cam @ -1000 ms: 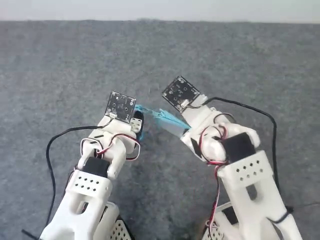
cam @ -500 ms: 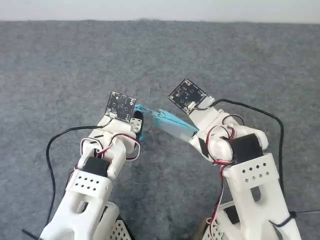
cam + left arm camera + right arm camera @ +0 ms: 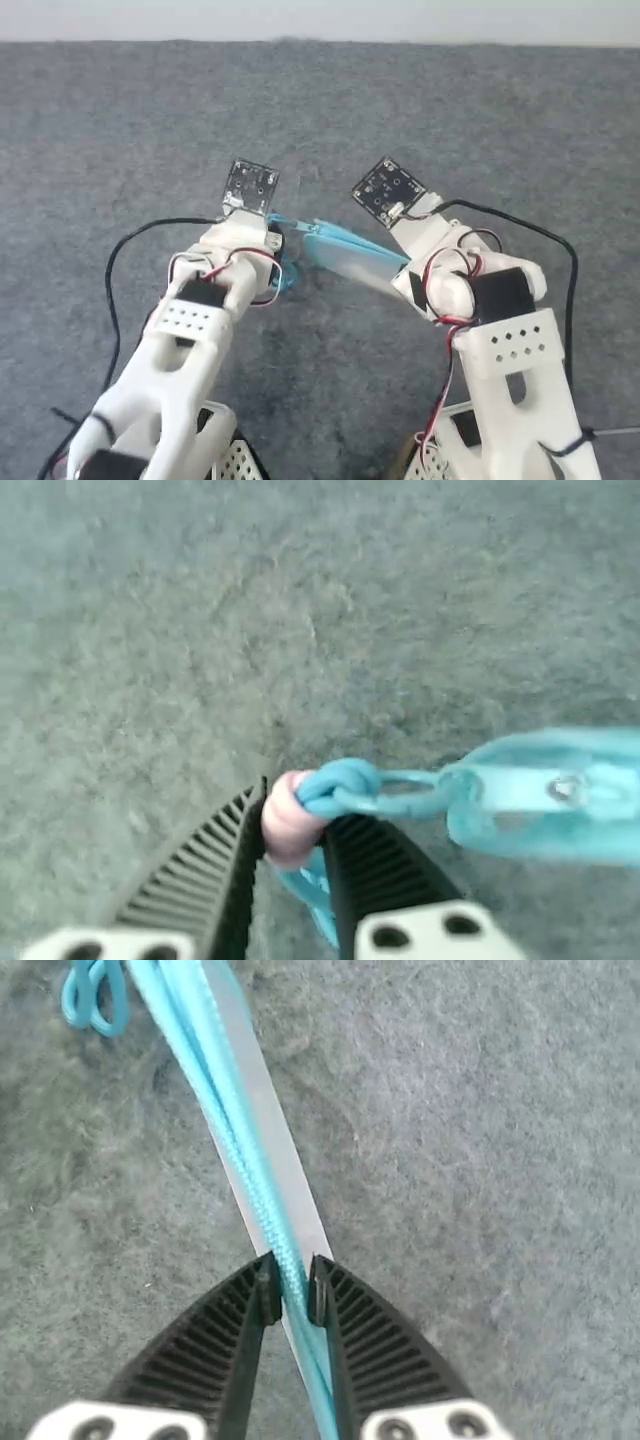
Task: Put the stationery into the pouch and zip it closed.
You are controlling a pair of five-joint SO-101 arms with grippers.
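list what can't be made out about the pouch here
- Whether the zip is closed: in the left wrist view the pouch past the zip pull is blurred and cut off by the edge.
- What is inside: the right wrist view sees it edge-on in the right gripper.
- Its right end, high view: it is under the right arm's wrist.

no writing, label or number can be read (not even on the pouch [image 3: 350, 258]).
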